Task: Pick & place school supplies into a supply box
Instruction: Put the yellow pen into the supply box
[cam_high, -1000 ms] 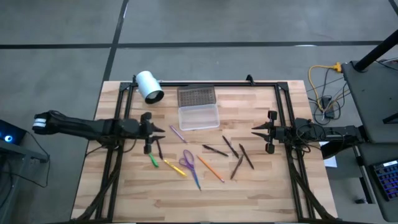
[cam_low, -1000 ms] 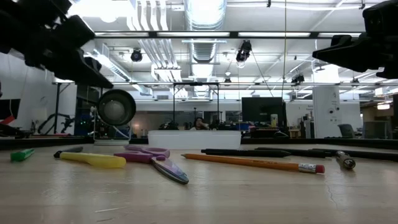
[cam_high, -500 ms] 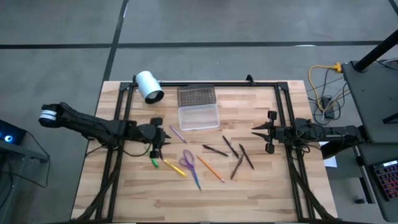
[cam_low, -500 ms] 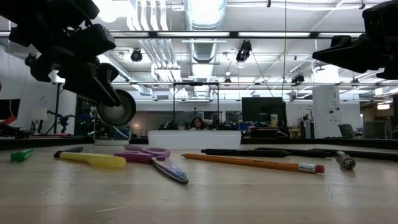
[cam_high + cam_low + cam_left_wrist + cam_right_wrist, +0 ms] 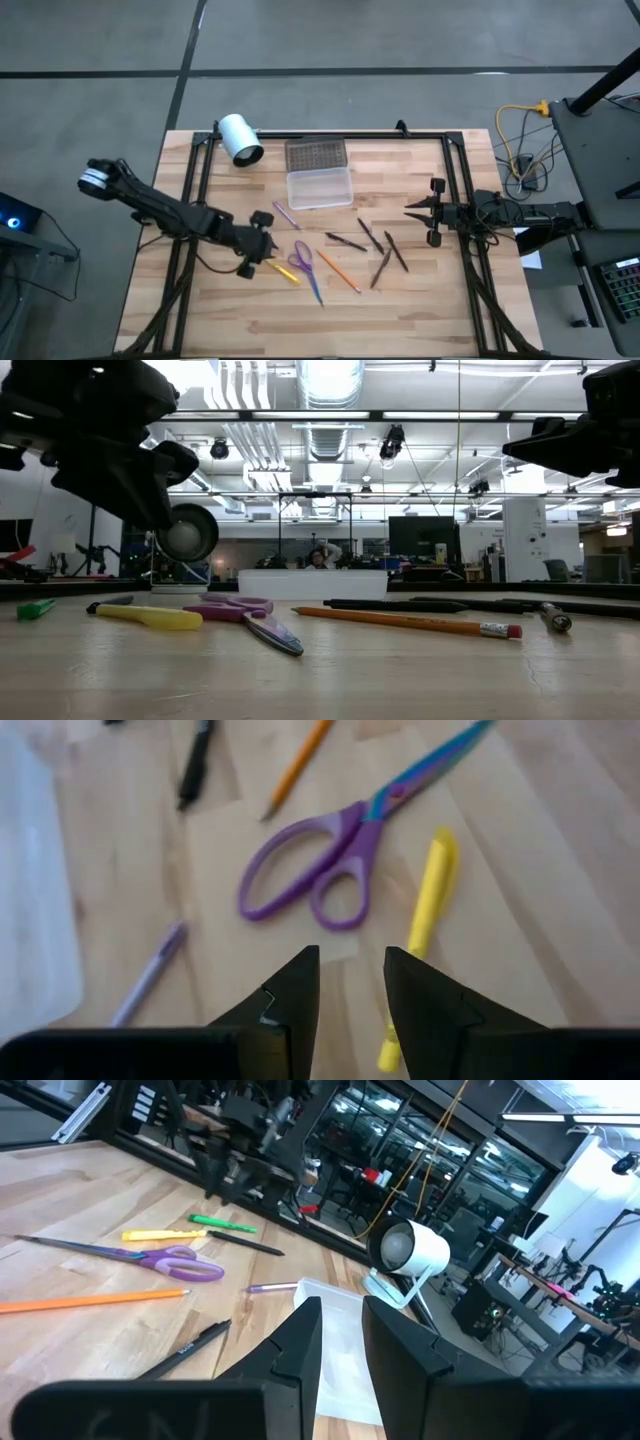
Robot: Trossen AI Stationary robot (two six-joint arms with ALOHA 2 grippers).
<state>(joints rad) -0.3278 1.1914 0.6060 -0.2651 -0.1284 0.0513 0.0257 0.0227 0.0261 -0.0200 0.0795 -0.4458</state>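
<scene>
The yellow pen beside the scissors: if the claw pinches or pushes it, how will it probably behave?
The yellow pen looks thin and straight, so it is probably stiff and light. It lies flat on the wooden table; a sideways push may roll it, possibly against the purple scissors close beside it. The left claw, open above it, must still come down a fair way to pinch it.

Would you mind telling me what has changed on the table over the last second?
The left tool swung from the table's left side toward the middle, now hovering open above the purple-handled scissors and yellow pen, holding nothing. The right tool and all supplies stayed put.
</scene>
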